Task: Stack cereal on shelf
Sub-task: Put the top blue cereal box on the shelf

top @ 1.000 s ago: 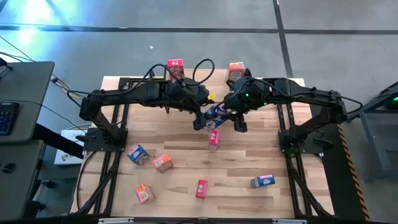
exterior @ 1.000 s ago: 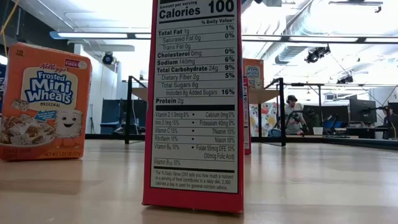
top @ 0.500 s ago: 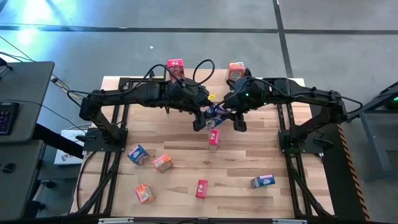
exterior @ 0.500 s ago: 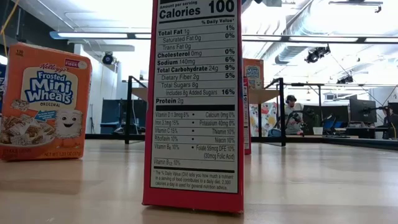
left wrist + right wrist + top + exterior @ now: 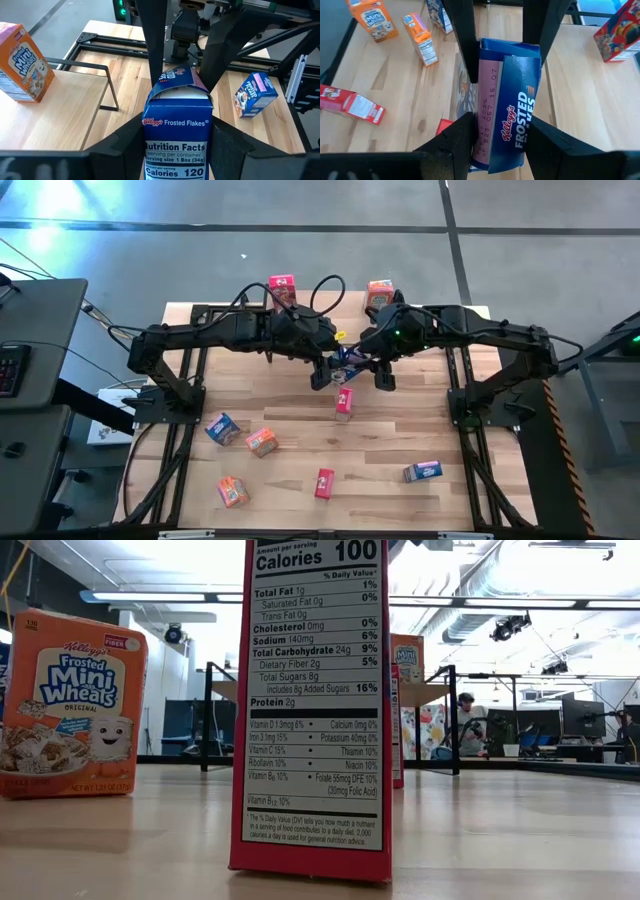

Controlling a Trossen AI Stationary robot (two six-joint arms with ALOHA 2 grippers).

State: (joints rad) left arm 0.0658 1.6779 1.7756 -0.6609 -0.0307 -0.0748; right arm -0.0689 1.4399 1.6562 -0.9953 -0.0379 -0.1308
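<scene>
Cereal: blue Frosted Flakes box (image 5: 176, 125) held mid-air over table centre, both grippers on it — left gripper (image 5: 175, 145) fingers closed on its side faces, right gripper (image 5: 497, 135) fingers closed on it too. Light thin cardboard, top flap lifted, likely dents if squeezed; best held low across flat side panels. Shelf (image 5: 330, 308) just beyond

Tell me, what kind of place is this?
Probably a robot lab or workshop: two dark arms on black frames over a wooden table, a person at monitors behind, and bare ceiling ducts.
</scene>
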